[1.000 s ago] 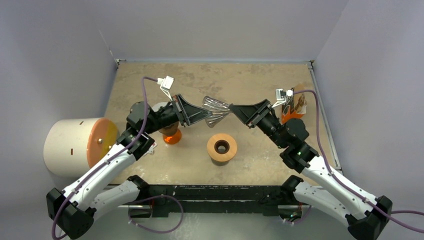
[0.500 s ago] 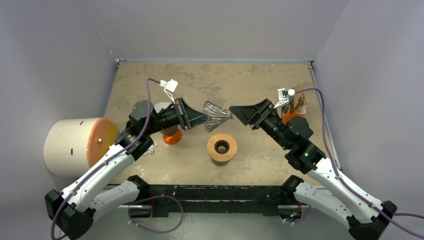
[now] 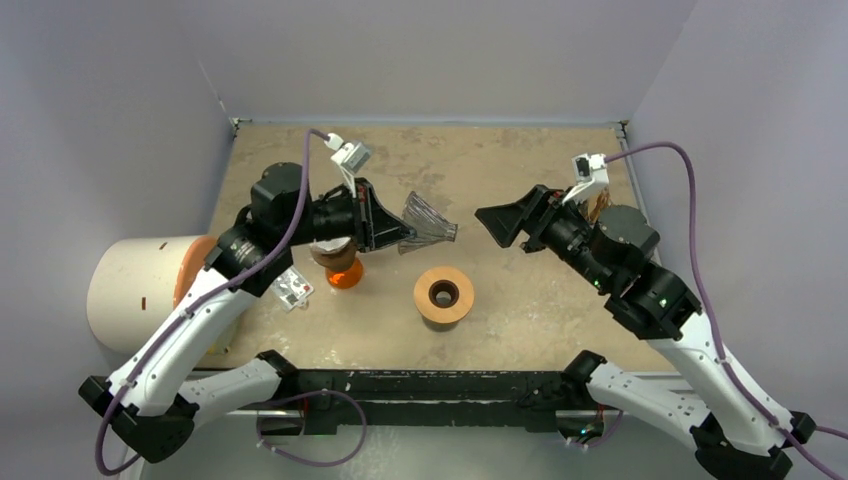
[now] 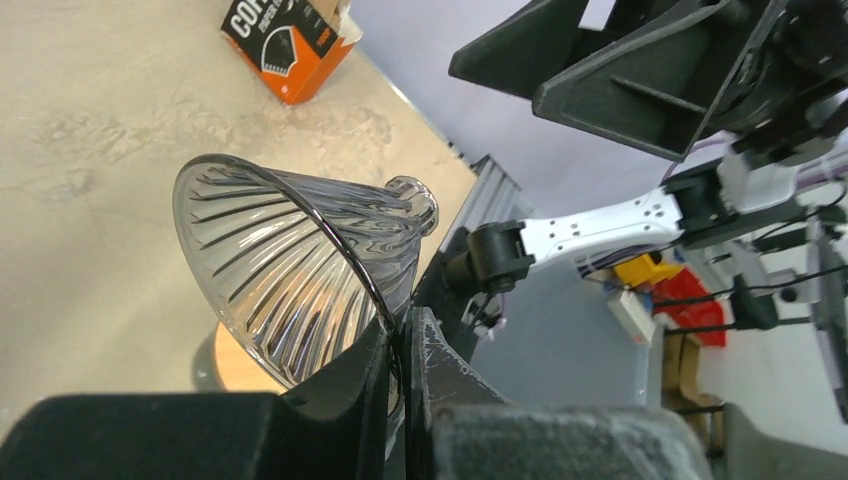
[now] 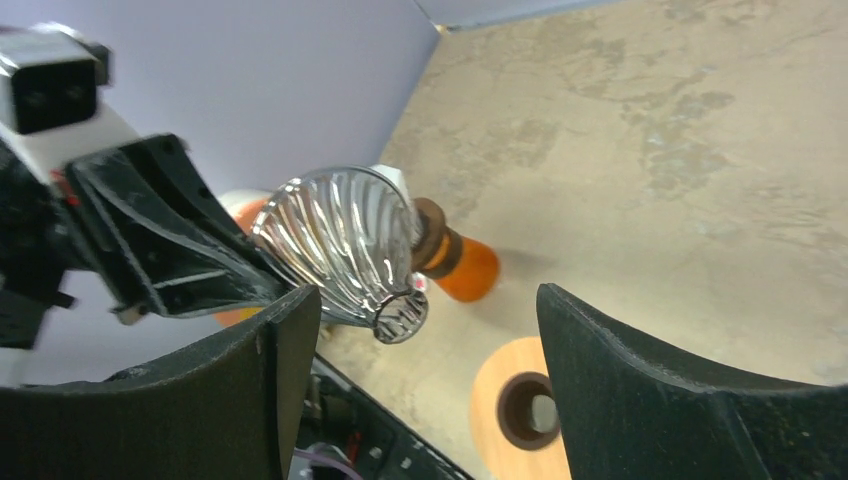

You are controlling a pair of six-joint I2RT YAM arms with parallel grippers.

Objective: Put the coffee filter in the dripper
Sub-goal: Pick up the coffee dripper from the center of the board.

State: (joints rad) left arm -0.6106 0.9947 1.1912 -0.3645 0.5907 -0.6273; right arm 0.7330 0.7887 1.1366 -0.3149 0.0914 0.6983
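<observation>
Standing at the far left edge of the table is a white cylinder [image 3: 135, 290] lying on its side, with an orange end face. Just right of it the left arm reaches inward over an orange glass vessel [image 3: 344, 273]. A pale shape [image 5: 396, 180] shows at the vessel's brown neck, mostly hidden behind the arm and the glass. Whether that is the coffee filter cannot be told.

The left gripper [image 3: 408, 238] is pinched narrowly on the rim of the dripper [image 3: 428, 220], one finger inside the wall and one outside. This is the clear ribbed glass cone alone. It is held in the air on its side, its wide mouth at the gripper's fingers and its small spout end pointing right.

Below and slightly right of the cone, the wooden ring collar [image 3: 443, 294] sits on top of a dark glass vessel on the table. It is apart from the cone and from both grippers.

Further right, the right gripper [image 3: 484, 218] faces the spout with its jaws spread wide and nothing between them. It is near the cone's narrow end without touching it.

At the table's right edge, a black-and-orange packet [image 4: 292, 45] stands behind the right arm.
</observation>
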